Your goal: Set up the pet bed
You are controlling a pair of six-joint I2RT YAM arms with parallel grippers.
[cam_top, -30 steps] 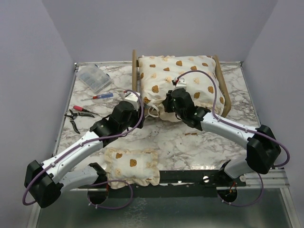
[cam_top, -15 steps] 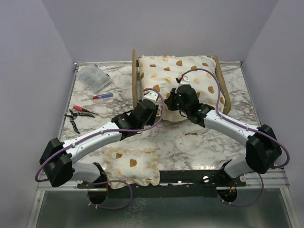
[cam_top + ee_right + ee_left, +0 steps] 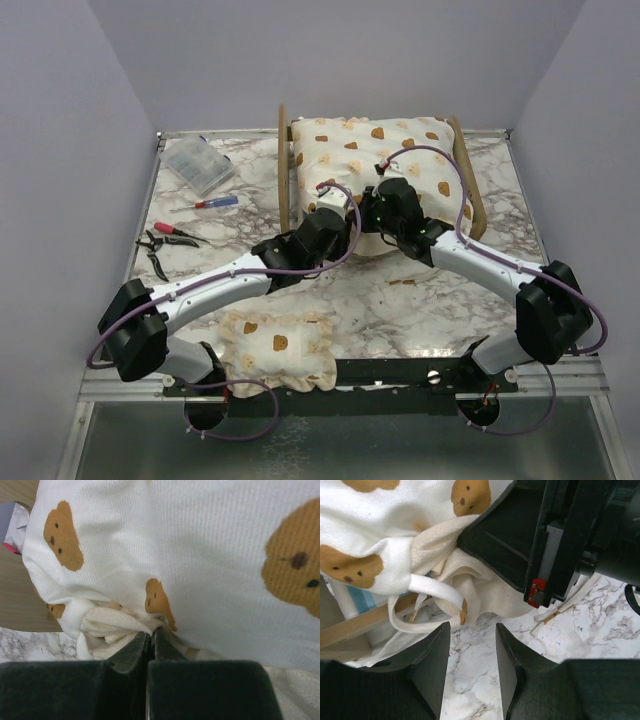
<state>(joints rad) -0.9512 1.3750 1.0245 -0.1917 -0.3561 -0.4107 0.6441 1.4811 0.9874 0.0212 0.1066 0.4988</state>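
Right fingers [image 3: 127, 656] pinch the cushion ruffle [image 3: 114, 622]; spread left fingers [image 3: 427, 666] have the tie loop [image 3: 433, 591] at 11 o'clock, left of their gap.

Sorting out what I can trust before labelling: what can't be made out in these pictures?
- Top view: the base of the pet bed is hidden under the cushion.
- Right wrist view: the right gripper is shut at the cushion's ruffle. Its own fingers hide whether any fabric is pinched.
- Top view: the contents of the clear box are too small to tell.
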